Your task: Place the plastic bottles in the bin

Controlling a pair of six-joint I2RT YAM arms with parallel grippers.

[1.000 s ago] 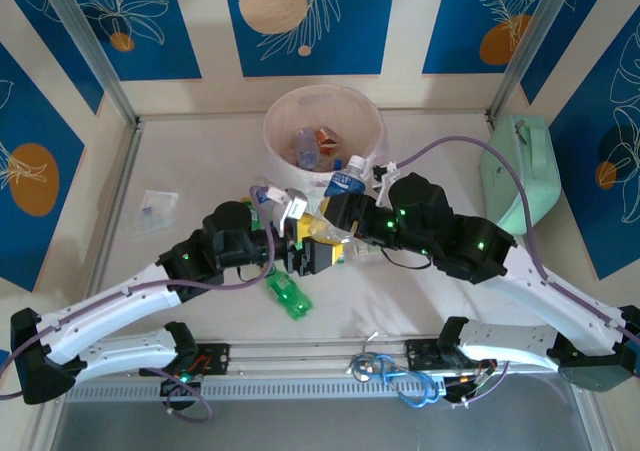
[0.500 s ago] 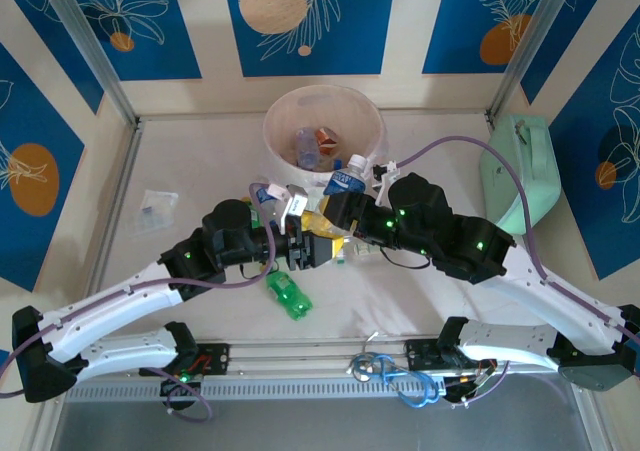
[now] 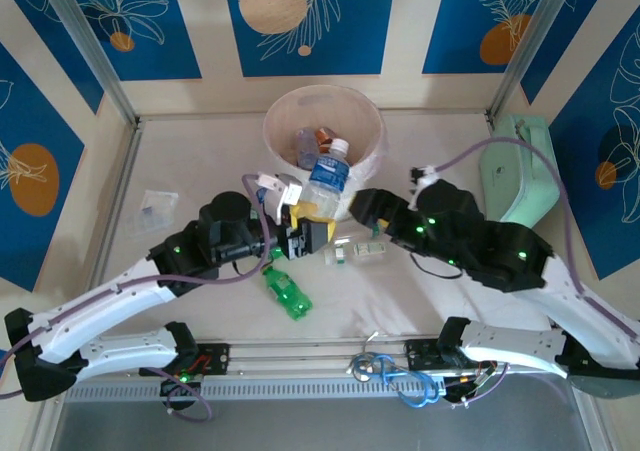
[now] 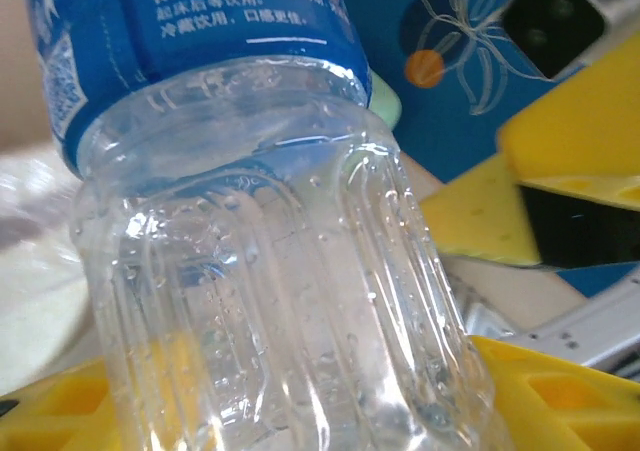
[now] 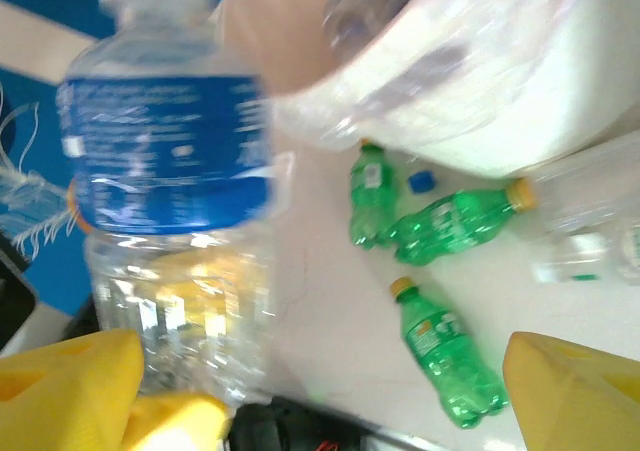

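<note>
Top external: L gripper clamps the clear plastic bottle w/ blue label + white cap by its lower body. Bottle is upright, just in front of the near rim of the round pale pinkish plastic bin.

Left wrist view agrees: yellow fingers sit against both sides of the ribbed base.

R gripper: jaws wide apart, nothing held, near-right of bin.

Step (est.): carry to bin w/ L arm.

Next move needs a lift, then a reach fwd over the rim before release. R arm must not cross that path.

L arm pose: stretched diagonally toward bin, wrist approx. level.

Small green plastic bottles lie on table, near side of bin.
</note>
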